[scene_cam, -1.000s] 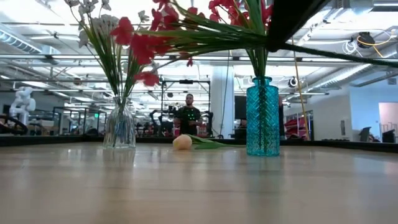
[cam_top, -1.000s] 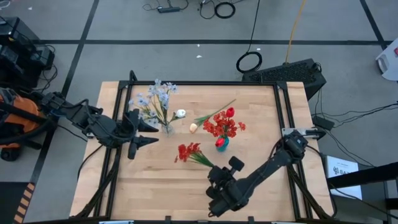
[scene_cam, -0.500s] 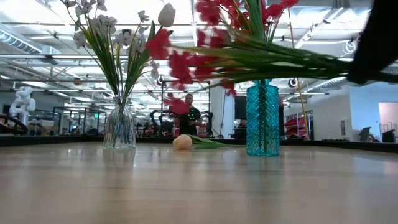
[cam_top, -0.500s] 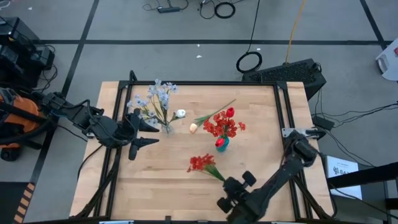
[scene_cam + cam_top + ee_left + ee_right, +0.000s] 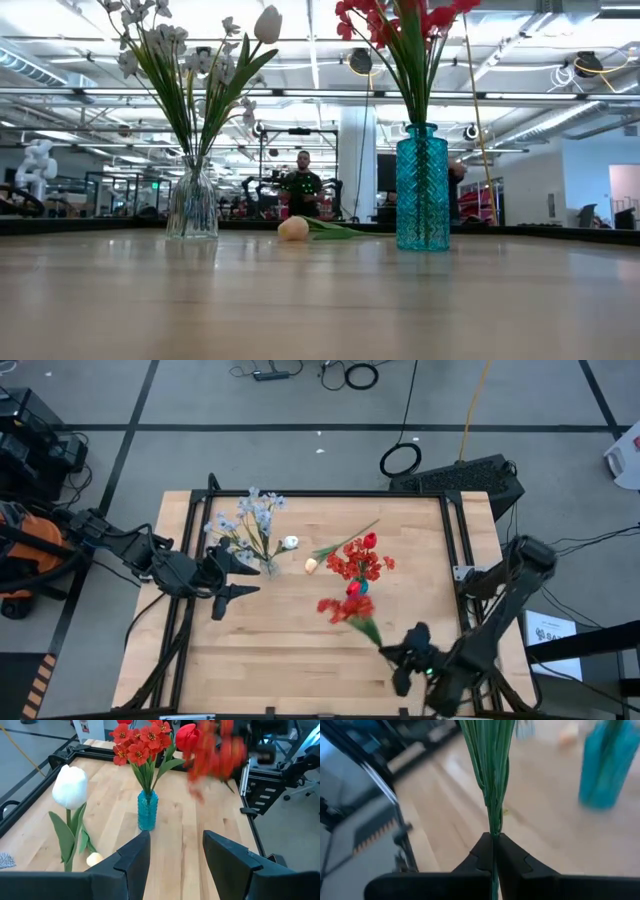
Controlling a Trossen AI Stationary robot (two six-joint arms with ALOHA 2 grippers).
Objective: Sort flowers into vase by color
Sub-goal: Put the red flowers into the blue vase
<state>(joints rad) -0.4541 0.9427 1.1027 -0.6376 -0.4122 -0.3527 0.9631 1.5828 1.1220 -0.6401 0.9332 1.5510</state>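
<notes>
right jaws (image 5: pixel 492 851) clamp red spray (image 5: pixel 345 608) stem (low view misses it) | left jaws (image 5: pixel 172 855) part open

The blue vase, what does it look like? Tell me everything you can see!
The blue vase is tall and slim, of see-through teal glass with a bumpy crisscross pattern. It stands upright on the wooden table, right of the middle. Red flowers on green stems stick out of its top. A cream bud lies on the table nearby, not touching it. No gripper touches it.
</notes>
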